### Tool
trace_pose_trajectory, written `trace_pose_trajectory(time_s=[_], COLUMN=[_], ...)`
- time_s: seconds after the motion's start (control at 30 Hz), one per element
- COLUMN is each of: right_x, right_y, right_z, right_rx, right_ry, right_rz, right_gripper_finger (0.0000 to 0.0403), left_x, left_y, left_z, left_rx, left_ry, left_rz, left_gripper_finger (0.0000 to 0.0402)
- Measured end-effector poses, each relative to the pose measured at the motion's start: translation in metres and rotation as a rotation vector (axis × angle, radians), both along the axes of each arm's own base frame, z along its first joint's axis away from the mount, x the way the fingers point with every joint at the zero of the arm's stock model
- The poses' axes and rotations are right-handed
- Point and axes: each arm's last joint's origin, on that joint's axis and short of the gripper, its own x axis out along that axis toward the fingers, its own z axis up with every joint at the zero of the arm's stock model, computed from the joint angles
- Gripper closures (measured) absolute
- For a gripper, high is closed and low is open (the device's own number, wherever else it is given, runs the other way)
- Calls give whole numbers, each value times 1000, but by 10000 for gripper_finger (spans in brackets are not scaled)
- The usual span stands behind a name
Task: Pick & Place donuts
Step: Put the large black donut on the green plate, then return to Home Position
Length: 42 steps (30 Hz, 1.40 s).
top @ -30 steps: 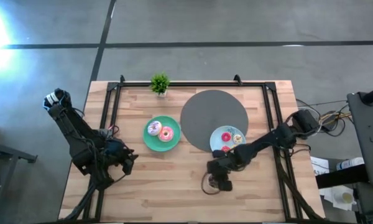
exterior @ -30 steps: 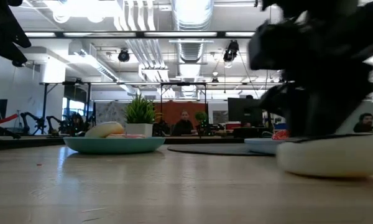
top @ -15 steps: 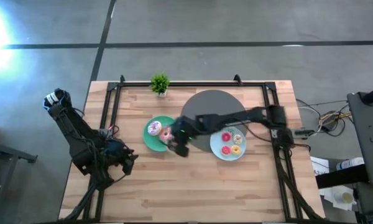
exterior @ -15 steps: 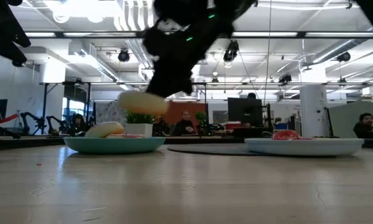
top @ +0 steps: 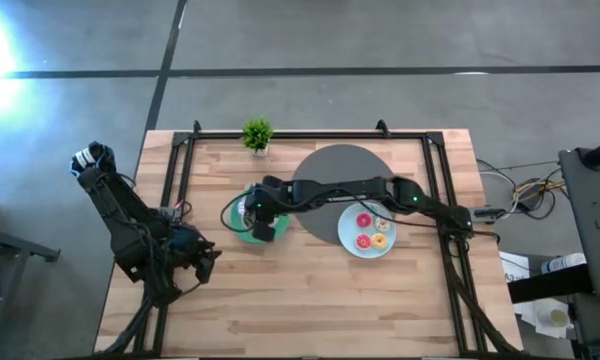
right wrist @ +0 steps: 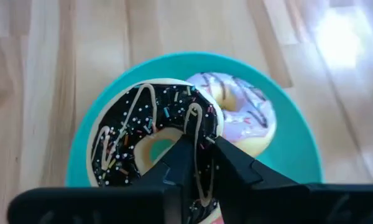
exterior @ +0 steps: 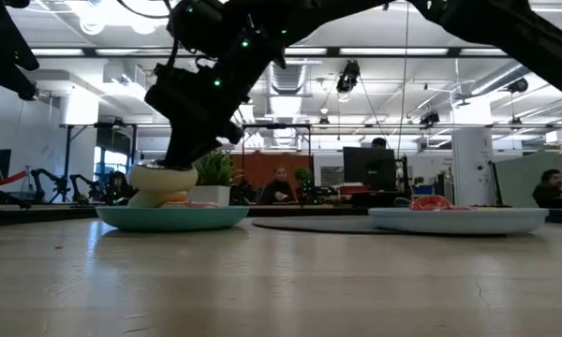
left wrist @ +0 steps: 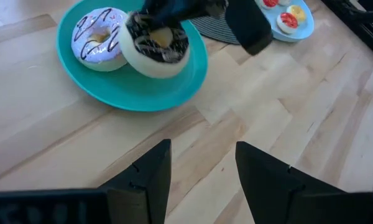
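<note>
My right arm reaches across the table to the teal plate (top: 242, 225), and its gripper (top: 264, 216) is shut on the chocolate donut (right wrist: 152, 146), which has sprinkles and a cream underside (exterior: 163, 178). The lilac-white frosted donut (left wrist: 99, 37) lies tilted on the same plate beside it. Only a sliver of the pink donut (right wrist: 215, 218) shows under the held one. Tiny red, orange and yellow donuts (top: 367, 230) lie on the pale blue plate (top: 352, 247). My left gripper (left wrist: 202, 165) is open and waits over bare wood near the table's left edge (top: 205, 262). My right gripper holds the chocolate donut by one side of its ring (right wrist: 202, 134), one finger (right wrist: 180, 158) at the hole and the other (right wrist: 230, 163) outside. The fingers come from above, pointing down. The donut is tilted over the teal plate, its low rim (left wrist: 154, 67) down among the plate's donuts.
A big grey disc (top: 330, 170) lies at the table's far middle, partly under the pale blue plate. A small green plant (top: 257, 133) stands at the far edge. Black rails (top: 185, 180) run along the table's sides. People (exterior: 279, 183) sit in the room beyond.
My right gripper has lifted the chocolate donut from the near right part of the table. It has carried it toward the left and far side, past the pale blue plate, and lowered it onto the teal plate. It has closed on the donut in that time.
</note>
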Motion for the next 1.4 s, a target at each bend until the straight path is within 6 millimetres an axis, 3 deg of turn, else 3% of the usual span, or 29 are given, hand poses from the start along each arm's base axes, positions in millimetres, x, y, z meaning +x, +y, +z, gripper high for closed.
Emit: trace_pose_trajectory(time_s=[0.4,0.6,1.0,1.17,1.4], right_x=[-1,-3,-19,-28,-51], right_y=[13,17,22,26,41], right_z=[-1,3,17,36,71], right_rx=[3,-3,6,82,54], right_ry=[53,64,172,176,103], right_rz=[-8,4,39,131,190], right_gripper_finger=[243,207,188,188,189], left_x=[-3,-3,-2,0,1], left_y=[4,4,5,6,8], left_z=[-1,-1,-1,0,0], left_rx=[45,42,74,98,98], left_ry=[28,25,-14,-41,-47], left_rz=[2,5,16,24,42], left_gripper_finger=[248,248,248,248,248])
